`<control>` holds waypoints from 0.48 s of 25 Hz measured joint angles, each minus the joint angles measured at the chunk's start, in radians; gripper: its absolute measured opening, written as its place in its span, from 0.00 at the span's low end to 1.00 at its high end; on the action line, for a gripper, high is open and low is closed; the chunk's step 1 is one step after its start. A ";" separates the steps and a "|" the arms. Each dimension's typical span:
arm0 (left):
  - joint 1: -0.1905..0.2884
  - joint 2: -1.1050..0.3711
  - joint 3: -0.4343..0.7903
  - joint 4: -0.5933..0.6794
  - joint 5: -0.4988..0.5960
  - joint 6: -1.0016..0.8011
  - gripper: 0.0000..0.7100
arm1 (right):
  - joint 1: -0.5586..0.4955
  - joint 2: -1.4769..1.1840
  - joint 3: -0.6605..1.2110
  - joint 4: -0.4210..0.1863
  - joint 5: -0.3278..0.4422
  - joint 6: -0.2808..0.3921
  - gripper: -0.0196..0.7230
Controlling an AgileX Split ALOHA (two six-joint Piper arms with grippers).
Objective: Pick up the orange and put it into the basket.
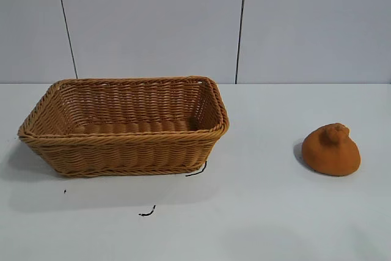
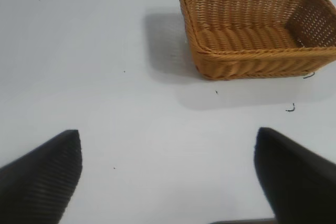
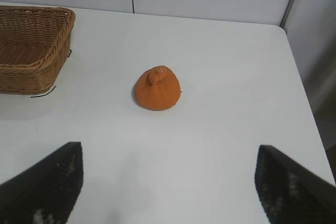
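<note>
Only the wrist views show each open gripper, left point(image 2: 168, 174) and right point(image 3: 168, 182); basket point(image 1: 122, 128) empty, orange point(image 1: 331, 150) on the table point(image 1: 256, 212).

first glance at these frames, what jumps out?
The big woven basket dominates the table's left half, open side up and with nothing in it. The orange sits alone on the white table well off to the right, knob up, apart from the basket. Both wrist views show open fingers: the right gripper hangs facing the orange, the left gripper back from the basket.
</note>
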 joint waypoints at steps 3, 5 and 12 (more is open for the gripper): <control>0.000 0.000 0.000 0.000 0.000 0.000 0.90 | 0.000 0.000 0.000 0.000 0.000 0.000 0.88; 0.000 0.000 0.000 0.000 0.000 0.000 0.90 | 0.000 0.000 0.000 0.000 0.000 0.000 0.88; 0.000 0.000 0.000 0.000 0.000 0.000 0.90 | 0.000 0.046 -0.044 -0.003 0.007 0.000 0.88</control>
